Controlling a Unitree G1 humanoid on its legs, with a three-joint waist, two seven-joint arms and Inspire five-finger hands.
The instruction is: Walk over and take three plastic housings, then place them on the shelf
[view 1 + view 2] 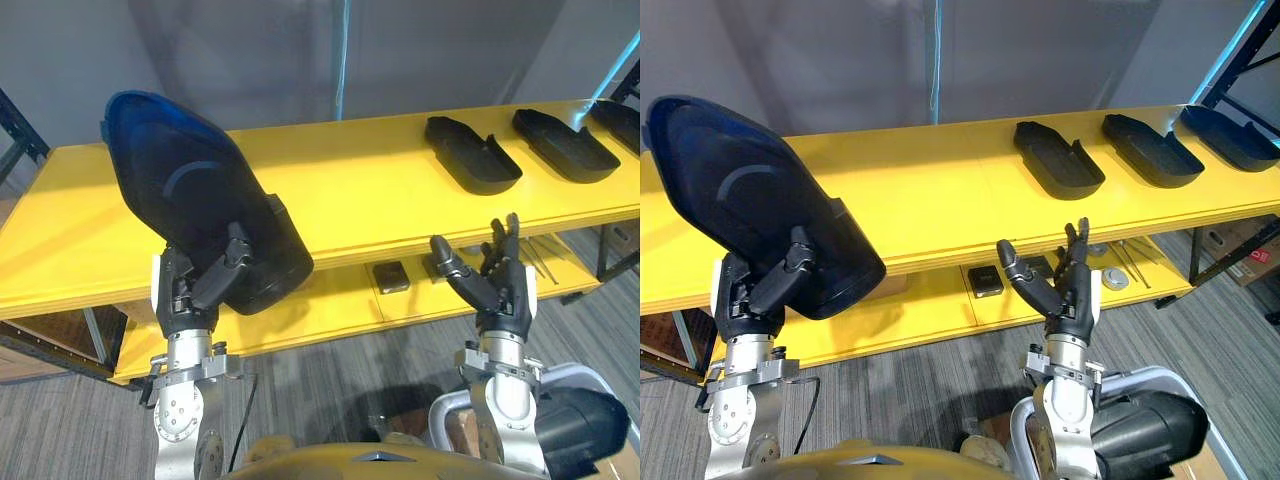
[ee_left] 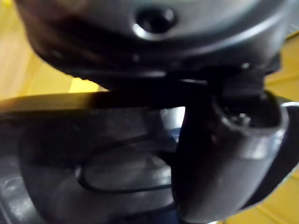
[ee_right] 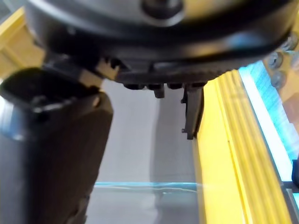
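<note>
My left hand is shut on a large dark plastic housing, holding it tilted above the left part of the yellow shelf; its thumb lies across the housing's inner face. The same housing shows past the thumb in the left wrist view. Three more dark housings lie on the shelf's right part: one, a second and a third at the far right. My right hand is open and empty, fingers pointing up, in front of the shelf's edge.
A lower yellow shelf board carries a small black box and some small tools. A black metal rack frame stands at the far right. Grey carpet lies in front of the shelf.
</note>
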